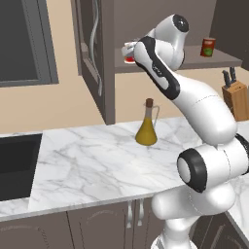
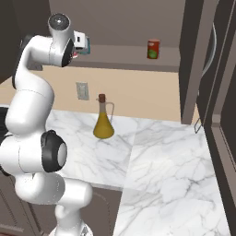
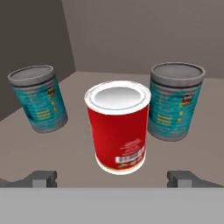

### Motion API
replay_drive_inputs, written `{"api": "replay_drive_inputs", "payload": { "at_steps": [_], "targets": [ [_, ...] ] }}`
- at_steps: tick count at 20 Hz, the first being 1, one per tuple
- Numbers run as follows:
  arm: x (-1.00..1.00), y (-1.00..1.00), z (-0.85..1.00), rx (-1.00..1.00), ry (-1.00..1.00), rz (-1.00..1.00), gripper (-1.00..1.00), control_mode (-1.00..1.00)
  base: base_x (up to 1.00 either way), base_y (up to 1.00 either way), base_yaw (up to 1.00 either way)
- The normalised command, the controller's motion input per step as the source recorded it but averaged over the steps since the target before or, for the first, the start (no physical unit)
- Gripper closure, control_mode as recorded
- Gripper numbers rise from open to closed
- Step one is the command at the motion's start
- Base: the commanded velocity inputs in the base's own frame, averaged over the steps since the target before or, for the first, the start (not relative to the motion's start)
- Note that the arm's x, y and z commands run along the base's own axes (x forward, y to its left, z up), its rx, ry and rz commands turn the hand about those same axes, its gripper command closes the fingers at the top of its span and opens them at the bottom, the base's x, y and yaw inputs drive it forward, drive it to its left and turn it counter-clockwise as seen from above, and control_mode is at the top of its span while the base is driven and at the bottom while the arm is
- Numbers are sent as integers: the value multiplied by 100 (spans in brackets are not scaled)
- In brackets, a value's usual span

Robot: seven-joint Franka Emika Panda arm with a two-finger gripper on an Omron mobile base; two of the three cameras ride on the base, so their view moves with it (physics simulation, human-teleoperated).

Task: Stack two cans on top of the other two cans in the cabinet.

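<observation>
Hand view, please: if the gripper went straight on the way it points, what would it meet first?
Most likely the red can, centred ahead between the open gripper's fingertips; the teal cans stand to either side, apparently further back.

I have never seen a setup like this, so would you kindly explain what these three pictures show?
It is a simulated kitchen with a white robot arm on a driving base. Two pictures come from cameras on the base, behind the arm to its left and right. The third looks along the gripper, whose jaws stand open and hold nothing. On the cabinet shelf before it stand a red can with a white band and two teal cans. Farther along the shelf is another red can. An oil bottle stands on the marble counter.
</observation>
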Motion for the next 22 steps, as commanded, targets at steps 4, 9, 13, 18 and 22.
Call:
{"api": "replay_drive_inputs", "payload": {
  "at_steps": [4,9,13,18,22],
  "targets": [
    [31,2,-4,0,0,0,-100,-100,0,0,0],
    [30,9,-1,0,0,0,-100,-100,0,0,0],
    [25,10,-1,0,0,0,-100,-100,0,0,0],
    [22,5,-1,0,1,0,-100,-100,0,0,0],
    [13,1,-3,0,0,0,-100,-100,0,0,0]
  ]
}}
